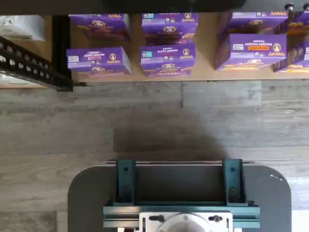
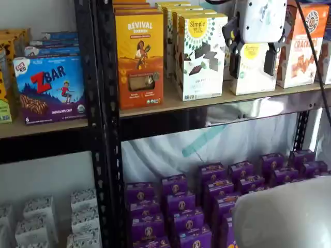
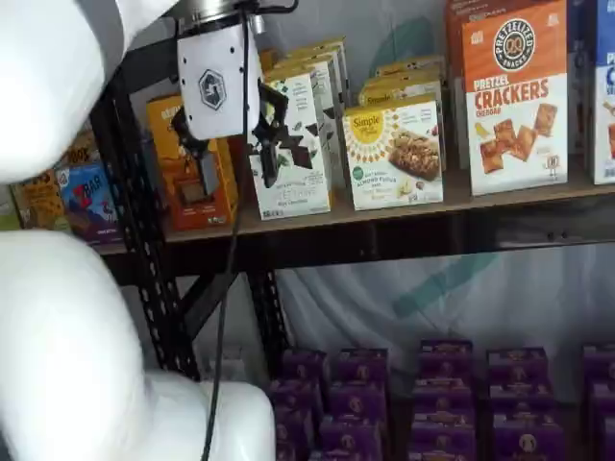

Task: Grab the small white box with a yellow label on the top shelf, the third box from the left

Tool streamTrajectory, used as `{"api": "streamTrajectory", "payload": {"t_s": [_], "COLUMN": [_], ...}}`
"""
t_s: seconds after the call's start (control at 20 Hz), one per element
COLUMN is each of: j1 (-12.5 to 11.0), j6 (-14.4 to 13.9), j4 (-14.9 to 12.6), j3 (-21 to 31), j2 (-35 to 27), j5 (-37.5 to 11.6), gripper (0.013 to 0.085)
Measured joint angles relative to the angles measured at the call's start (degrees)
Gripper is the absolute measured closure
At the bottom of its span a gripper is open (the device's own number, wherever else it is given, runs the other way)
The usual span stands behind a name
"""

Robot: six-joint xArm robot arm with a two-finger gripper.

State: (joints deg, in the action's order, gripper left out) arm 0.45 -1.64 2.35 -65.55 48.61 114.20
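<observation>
Overhead, the gripper (image 2: 252, 61) hangs in front of the top shelf (image 2: 170, 105), white body above, two black fingers (image 2: 234, 63) pointing down. In a shelf view a plain gap shows between the fingers, and the small white box (image 2: 252, 71) sits framed in that gap, behind the fingers, not touched by them as far as can be told. The box stands on the board between the taller Simple Mills box (image 2: 200, 56) to one side of the fingers and the orange crackers box (image 2: 301, 49) to the other (its top reaches only partway up those neighbours).

In the other shelf view the gripper (image 3: 233, 152) appears in front of the taller Simple Mills box (image 3: 291, 149), with the small white box (image 3: 396, 156) off to the side of the fingers, clear of them, yellow round logo and pale food picture facing out.

The wrist view shows purple Annie's boxes (image 1: 168, 59) on a low board, grey floor, and the dark mount with teal brackets (image 1: 179, 193).
</observation>
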Motion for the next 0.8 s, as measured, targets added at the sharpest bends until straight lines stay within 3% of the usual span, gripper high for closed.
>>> {"api": "streamTrajectory", "payload": {"t_s": [0.1, 0.35, 0.6, 0.8], "j1": [-1.2, -1.0, 0.5, -0.1], "j6": [0.6, 0.5, 0.4, 1.5], "j4": [1.3, 1.1, -2.2, -4.3], "j3": [0.2, 0.4, 1.7, 2.8], "j2": [0.2, 0.3, 0.3, -0.3], "j5": [-0.3, -0.5, -3.0, -5.8], "gripper": [0.013, 0.013, 0.013, 0.013]}}
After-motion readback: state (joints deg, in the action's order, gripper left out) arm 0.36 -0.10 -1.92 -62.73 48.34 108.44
